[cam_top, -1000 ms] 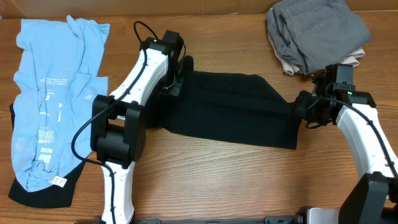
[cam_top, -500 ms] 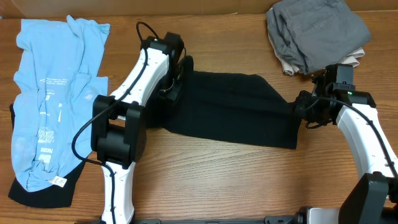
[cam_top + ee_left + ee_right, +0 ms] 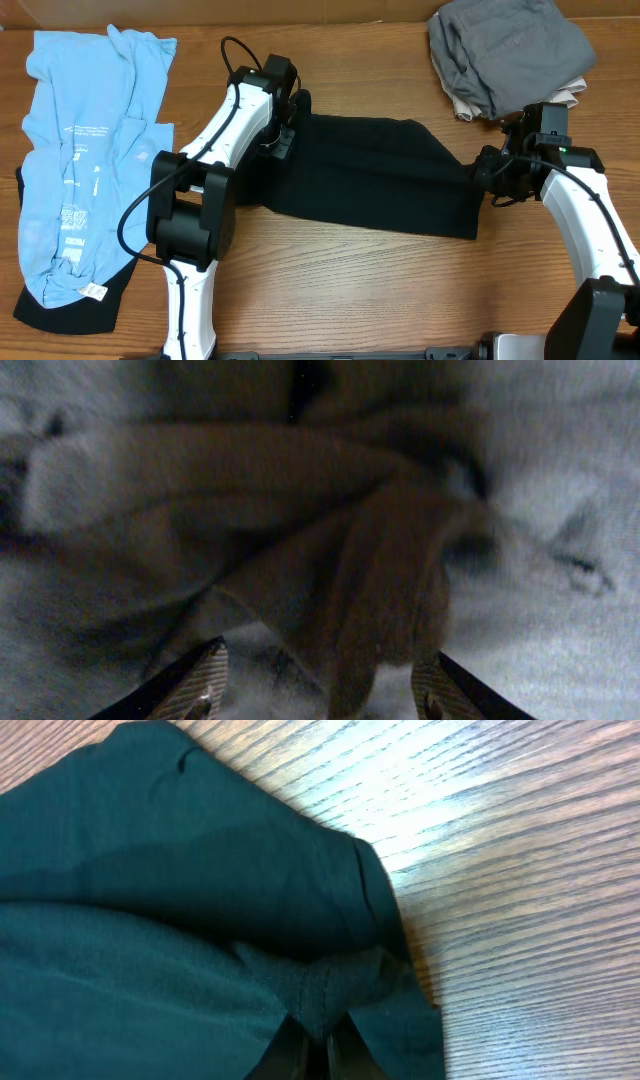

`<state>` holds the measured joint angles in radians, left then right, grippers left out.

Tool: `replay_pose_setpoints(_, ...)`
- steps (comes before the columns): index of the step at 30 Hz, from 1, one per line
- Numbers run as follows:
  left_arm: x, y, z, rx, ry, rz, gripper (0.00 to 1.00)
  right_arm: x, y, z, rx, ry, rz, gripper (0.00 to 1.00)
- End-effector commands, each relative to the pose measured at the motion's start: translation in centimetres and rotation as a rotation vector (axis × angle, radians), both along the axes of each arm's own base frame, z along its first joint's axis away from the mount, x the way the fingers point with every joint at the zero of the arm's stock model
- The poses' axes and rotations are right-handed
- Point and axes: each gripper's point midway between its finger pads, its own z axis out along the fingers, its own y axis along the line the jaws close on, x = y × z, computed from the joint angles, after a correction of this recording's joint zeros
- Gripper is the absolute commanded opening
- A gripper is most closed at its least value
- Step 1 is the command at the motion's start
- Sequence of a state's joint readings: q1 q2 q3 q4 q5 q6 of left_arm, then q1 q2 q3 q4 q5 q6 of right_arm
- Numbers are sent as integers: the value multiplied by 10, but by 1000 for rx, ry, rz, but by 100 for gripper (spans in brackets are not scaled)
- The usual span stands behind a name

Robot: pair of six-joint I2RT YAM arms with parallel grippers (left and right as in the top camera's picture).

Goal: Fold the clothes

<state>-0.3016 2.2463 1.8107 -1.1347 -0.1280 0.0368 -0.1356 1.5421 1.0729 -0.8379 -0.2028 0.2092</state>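
Note:
A black garment (image 3: 375,175) lies spread across the middle of the table. My left gripper (image 3: 285,125) is at its left end, open, with bunched dark cloth (image 3: 380,560) between and ahead of the fingers (image 3: 315,695). My right gripper (image 3: 485,175) is at the garment's right edge, shut on a pinch of the black fabric (image 3: 320,990). The wood table (image 3: 520,840) shows beside that edge.
A light blue shirt (image 3: 85,150) lies at the far left over a black garment (image 3: 65,310). A folded grey garment (image 3: 505,50) sits on a beige one at the back right. Bare wood table (image 3: 380,290) runs along the front.
My left gripper has shifted slightly at the garment's left end. The right arm and the garment have not visibly moved.

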Motion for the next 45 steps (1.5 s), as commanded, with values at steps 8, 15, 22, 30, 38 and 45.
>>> replay_pose_setpoints(8, 1, -1, -14, 17, 11, -24, 48, -1, 0, -2, -6, 4, 1, 4)
replay_pose_setpoints(15, -6, 1, -34, 34, 62, -27, 38, -2, 0, -2, -6, 9, 1, 4)
replay_pose_setpoints(22, -3, 8, -33, 70, 50, -24, 13, -2, 0, -2, -6, 7, 1, 4)
replay_pose_setpoints(30, 1, 13, -16, 105, 43, -15, 4, -2, 0, -2, -6, 7, 1, 4)
replay_pose_setpoints(38, 23, 10, 46, 84, -31, 41, 4, 1, 0, 1, -7, -4, 1, 4)
replay_pose_setpoints(45, 44, 14, 146, 26, -201, 101, 4, 20, -2, 57, -18, -72, 28, 4)
